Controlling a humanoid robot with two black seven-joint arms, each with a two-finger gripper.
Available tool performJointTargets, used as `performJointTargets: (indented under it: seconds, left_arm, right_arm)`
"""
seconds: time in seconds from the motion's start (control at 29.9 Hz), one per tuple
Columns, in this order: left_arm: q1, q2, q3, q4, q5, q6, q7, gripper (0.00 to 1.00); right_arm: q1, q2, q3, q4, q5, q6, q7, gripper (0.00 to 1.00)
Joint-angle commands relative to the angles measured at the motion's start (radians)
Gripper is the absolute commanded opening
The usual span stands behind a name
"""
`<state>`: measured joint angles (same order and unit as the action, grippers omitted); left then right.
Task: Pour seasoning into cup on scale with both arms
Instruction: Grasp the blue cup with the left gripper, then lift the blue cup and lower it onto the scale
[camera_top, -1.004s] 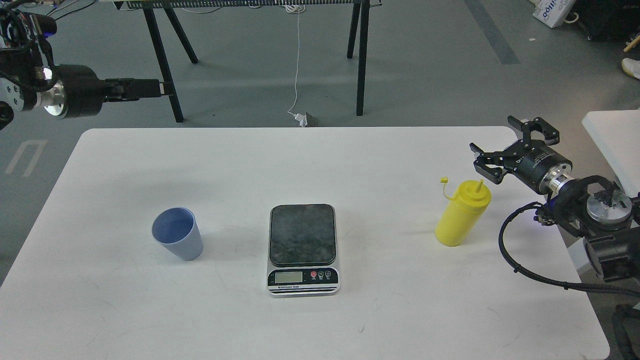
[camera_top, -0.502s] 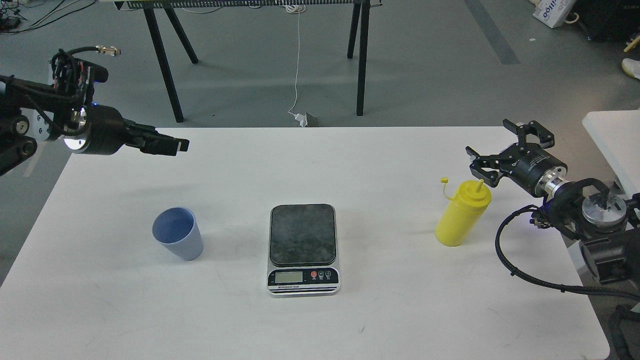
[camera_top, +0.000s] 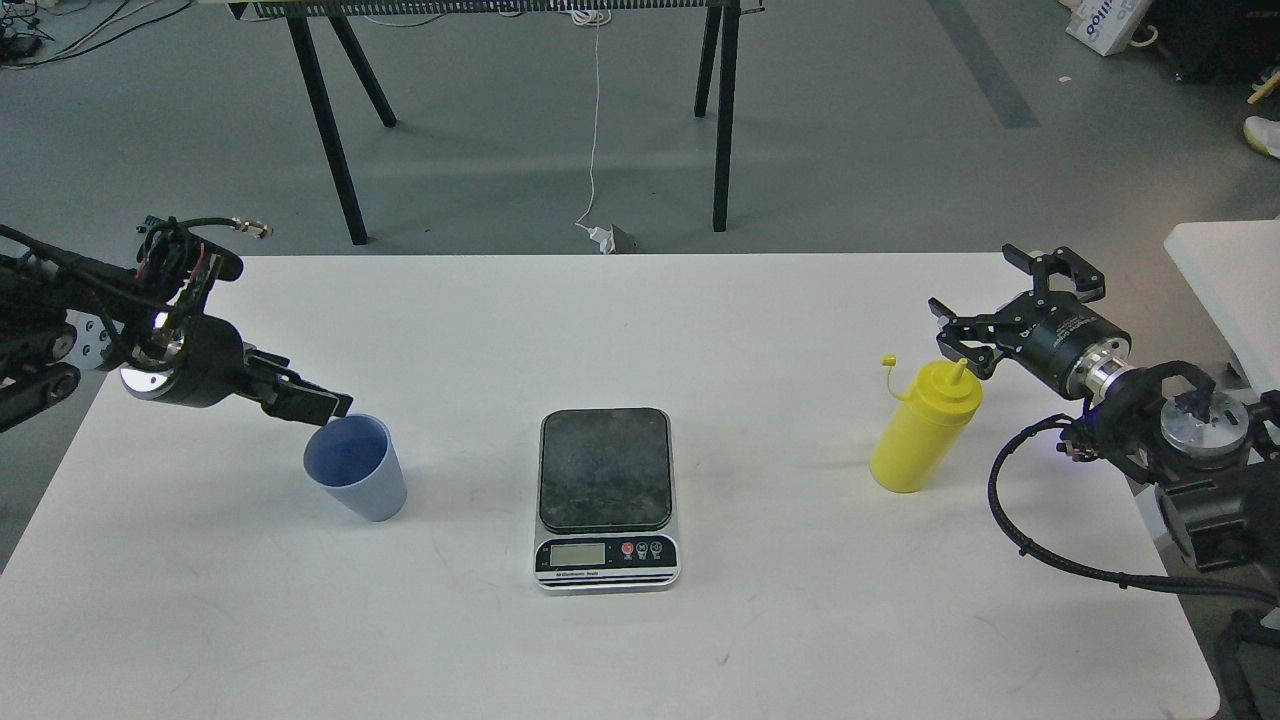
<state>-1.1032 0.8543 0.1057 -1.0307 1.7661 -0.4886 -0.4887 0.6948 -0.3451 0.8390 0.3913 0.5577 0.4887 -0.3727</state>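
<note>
While the scale (camera_top: 606, 497) sits unmoved at mid-surface, the change is all in the arms, as set out here.

Left hand (camera_top: 330, 407): a second ago it was high, well beyond the far-left corner of the surface; now it has dropped to the cup's rim, far-left of the scale. Seen edge-on and dark, so I cannot tell how wide its fingers stand.

Cup (camera_top: 355, 466): upright on the white surface (camera_top: 760, 640), left of the scale, not yet on the platform, apparently untouched.

Right hand (camera_top: 985, 322): it has edged slightly closer to the bottle; fingers spread wide, holding nothing, just behind the nozzle, right of the scale.

Seasoning bottle (camera_top: 922, 428): standing right of the scale, cap off and dangling on its tether, ungripped.

Meaning: the left arm is closing on its target while the right holds still. Likely the cup must be grasped and set on the scale first, then the bottle lifted and tipped.

Risk: the light cup may tip if nudged at the rim.
</note>
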Motion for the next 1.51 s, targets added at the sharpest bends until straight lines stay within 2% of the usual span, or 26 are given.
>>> performJointTargets:
  seconds: [0.0, 0.5, 0.74, 0.87, 1.07, 1.14, 1.31, 1.47]
  left_arm:
    - [0.006, -0.003, -0.001, 0.0, -0.004, 0.0, 0.0, 0.98]
    - [0.066, -0.049, -0.006, 0.001, -0.008, 0.0, 0.0, 0.95]
    - [0.091, -0.051, 0.0, 0.003, -0.002, 0.0, 0.0, 0.84]
    - [0.091, -0.051, 0.0, 0.003, 0.0, 0.0, 0.0, 0.65]
    - [0.092, -0.055, 0.003, 0.003, 0.001, 0.0, 0.0, 0.22]
    - [0.092, -0.057, 0.002, 0.003, -0.002, 0.0, 0.0, 0.12]
    - [0.094, -0.057, 0.003, 0.003, -0.002, 0.0, 0.0, 0.04]
    - [0.08, -0.052, -0.006, 0.003, -0.01, 0.0, 0.0, 0.03]
  right_arm:
    - [-0.001, 0.0, 0.0, 0.0, -0.001, 0.0, 0.0, 0.99]
    - [-0.002, -0.002, 0.002, 0.0, 0.001, 0.0, 0.0, 0.99]
    - [-0.003, -0.002, 0.003, 0.0, 0.001, 0.0, 0.0, 0.99]
    - [-0.003, -0.003, 0.003, 0.0, 0.001, 0.0, 0.0, 0.99]
    - [-0.003, -0.002, 0.003, 0.0, 0.001, 0.0, 0.0, 0.99]
    - [-0.006, -0.002, 0.003, -0.002, -0.001, 0.0, 0.0, 0.99]
    - [-0.006, -0.002, 0.003, -0.002, 0.001, 0.0, 0.0, 0.99]
    - [-0.006, -0.002, 0.003, 0.0, -0.001, 0.0, 0.0, 0.99]
